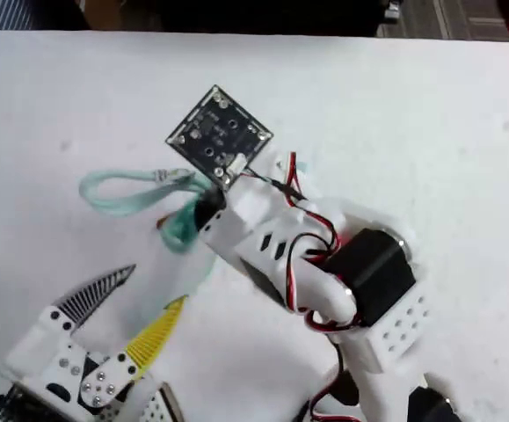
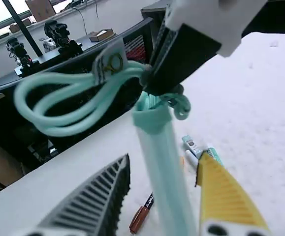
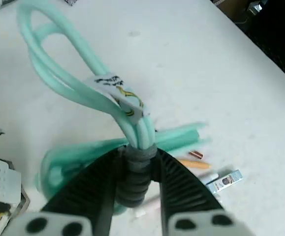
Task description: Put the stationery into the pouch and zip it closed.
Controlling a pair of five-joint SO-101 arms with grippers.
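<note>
A white table (image 1: 412, 105) spreads under both arms, with a dark chair (image 2: 108, 73) past its far edge. The right gripper (image 3: 136, 157) sits near the table's middle. Its black jaws are pinched tight on a ribbed grey pull (image 3: 135, 174). A mint cord loop (image 3: 58, 64) bearing a small white tag (image 3: 116, 92) runs out from the pull. The mint pouch (image 3: 78, 157) hangs below that grip, its lower end toward the table. The left gripper (image 2: 164, 156) is at the near left, its grey and yellow fingers spread wide with nothing clamped. The pouch rises just beyond its tips. Around the pouch lie a brown pen (image 2: 141, 216), an orange pen (image 3: 194, 162) and a white marker (image 3: 223, 181).
</note>
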